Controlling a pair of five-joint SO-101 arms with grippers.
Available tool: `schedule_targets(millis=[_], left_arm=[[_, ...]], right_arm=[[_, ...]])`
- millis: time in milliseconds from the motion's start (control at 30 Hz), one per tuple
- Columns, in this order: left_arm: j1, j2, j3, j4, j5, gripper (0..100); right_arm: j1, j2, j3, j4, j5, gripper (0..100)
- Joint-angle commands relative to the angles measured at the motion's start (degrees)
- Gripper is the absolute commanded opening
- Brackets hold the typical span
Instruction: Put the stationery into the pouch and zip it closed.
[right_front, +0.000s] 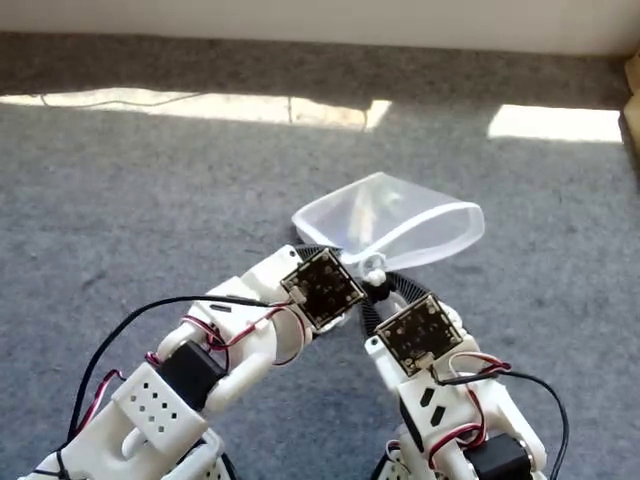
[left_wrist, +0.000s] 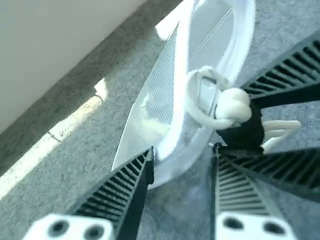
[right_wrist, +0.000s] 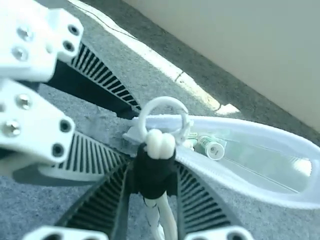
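A translucent white pouch (right_front: 400, 225) lies on the grey carpet with its mouth gaping. Inside it lies stationery (right_wrist: 210, 148), one piece with a green and white end. The zipper pull (right_wrist: 154, 172) is a black tab with a knotted white cord and a ring, at the pouch's near end. My right gripper (right_wrist: 155, 170) is shut on that tab; from above it (right_front: 385, 287) sits just below the pouch. My left gripper (left_wrist: 182, 155) stands open, its ribbed fingers (left_wrist: 131, 192) straddling the pouch's near corner (left_wrist: 167, 170). In the high view it (right_front: 348, 272) is beside the right one.
Grey carpet (right_front: 120, 200) runs all around the pouch, with sunlit strips (right_front: 200, 105) along the far side below a pale wall (right_front: 320, 18). Both arms (right_front: 220, 340) crowd the near middle, with their cables looping beside them.
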Motion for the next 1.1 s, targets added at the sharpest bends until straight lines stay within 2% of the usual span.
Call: schedule_targets(millis=[0,100,533,667,800,1067], left_arm=[[1.36,0.04,-2.77,-1.05,0.0,19],[1.19,0.04,-2.77,-1.14,0.09,18],[1.19,0.04,-2.77,-1.05,-0.18,1],[1.01,0.04,-2.86,-0.97,-0.18,1],[-1.27,-0.04,-2.95,-0.88,-0.18,1],[-3.91,-0.04,-3.12,-0.88,-0.18,1]], right_arm=[[0.13,-0.22,-3.03,-0.04,0.18,0.8],[0.13,-0.22,-3.03,-0.04,0.18,0.8],[0.84,-0.4,-3.3,-0.31,0.09,0.8],[6.46,-0.4,-3.3,-2.07,-0.53,0.8],[13.05,-0.4,-3.3,-5.14,-4.48,0.8],[18.95,-0.4,-3.3,-7.96,-7.65,0.8]])
